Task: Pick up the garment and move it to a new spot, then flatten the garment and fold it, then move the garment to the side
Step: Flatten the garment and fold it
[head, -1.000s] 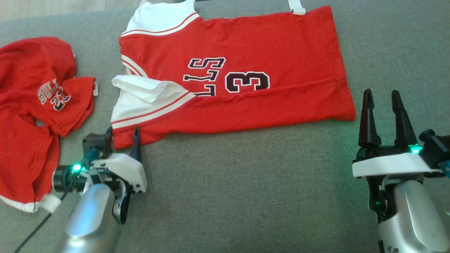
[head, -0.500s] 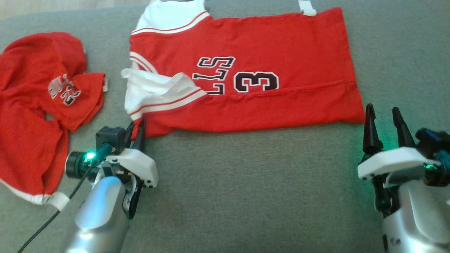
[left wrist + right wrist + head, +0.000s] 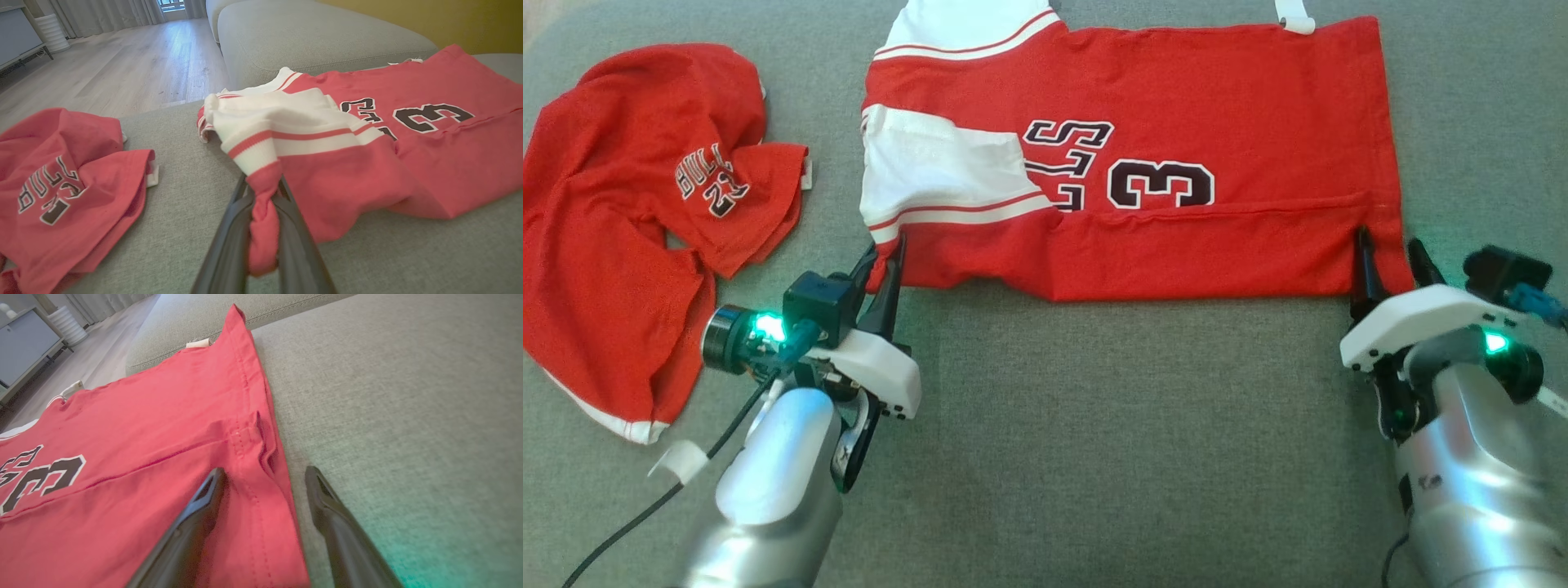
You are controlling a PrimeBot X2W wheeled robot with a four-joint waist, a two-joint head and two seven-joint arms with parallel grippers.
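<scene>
The garment (image 3: 1176,106) is a red jersey with white sleeves and a dark number 3, spread sideways across the grey sofa cushion (image 3: 1094,449). My left gripper (image 3: 886,253) is shut on its near left corner; in the left wrist view a bunched fold of the red garment (image 3: 408,163) is pinched in the left gripper (image 3: 263,192). My right gripper (image 3: 1387,249) stands open at the near right corner. In the right wrist view the right gripper (image 3: 265,473) straddles the side hem of the garment (image 3: 143,437), one finger over the cloth, the other over the cushion.
A second red shirt (image 3: 629,204) with dark lettering lies crumpled at the left, close to my left arm, also in the left wrist view (image 3: 61,183). A wooden floor (image 3: 122,61) lies beyond the sofa's far edge. Bare grey cushion stretches along the near side.
The head camera has shifted. My left gripper closed on the garment's near left corner and the white sleeve now lies flatter. My right gripper came down to the near right corner, staying open.
</scene>
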